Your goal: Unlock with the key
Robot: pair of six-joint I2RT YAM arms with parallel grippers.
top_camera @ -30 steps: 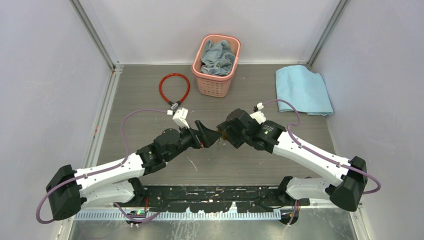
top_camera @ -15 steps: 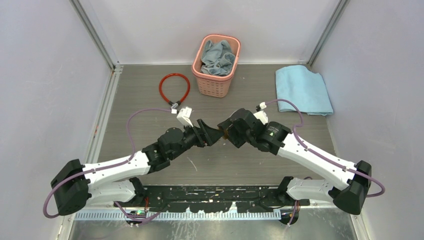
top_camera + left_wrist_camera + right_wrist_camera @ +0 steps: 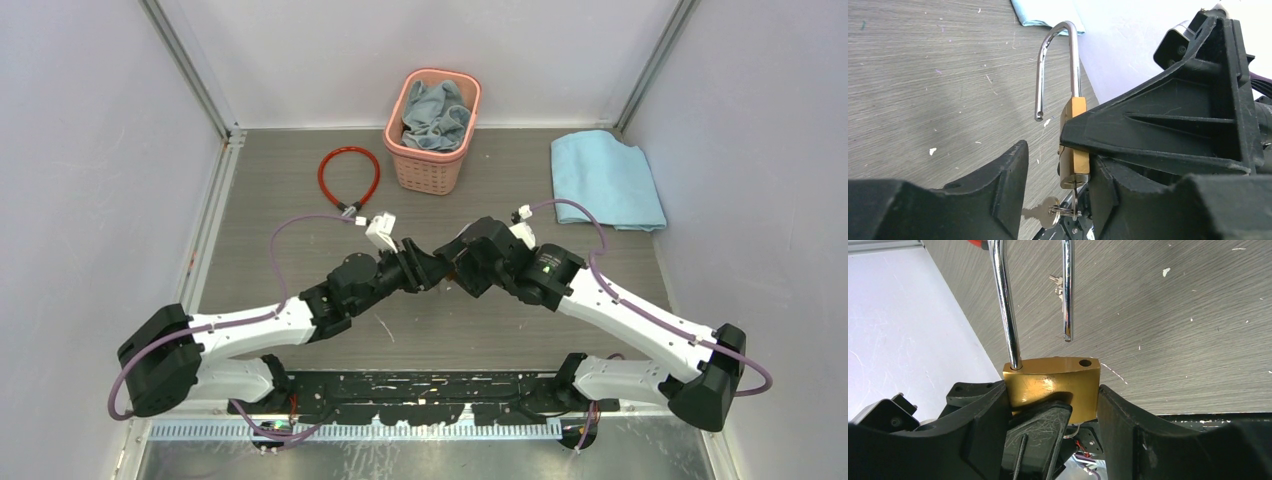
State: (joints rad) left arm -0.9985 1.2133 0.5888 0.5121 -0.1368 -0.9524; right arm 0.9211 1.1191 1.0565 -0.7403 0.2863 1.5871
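A brass padlock (image 3: 1050, 385) hangs above the table with my right gripper (image 3: 1053, 410) shut on its body. Its steel shackle (image 3: 1058, 60) is sprung open, the free end (image 3: 1067, 335) standing clear of its hole. A key (image 3: 1075, 197) sits in the keyhole at the padlock's (image 3: 1074, 150) lower end, and a second key (image 3: 1048, 212) dangles from the ring. My left gripper (image 3: 1058, 195) is open around that lower end. One of its fingers (image 3: 1128, 200) lies beside the lock; the other (image 3: 998, 190) stands apart. In the top view the left gripper (image 3: 425, 268) and the right gripper (image 3: 462, 268) meet mid-table.
At the back stands a pink basket (image 3: 432, 130) holding grey cloth. A folded blue cloth (image 3: 605, 180) lies at the back right. A red cable loop (image 3: 349, 178) lies at the back left. White walls and metal posts enclose the table.
My left arm has pushed right, up to the right gripper, and its jaws have narrowed around the padlock's key end. The right gripper has kept its hold and barely moved.
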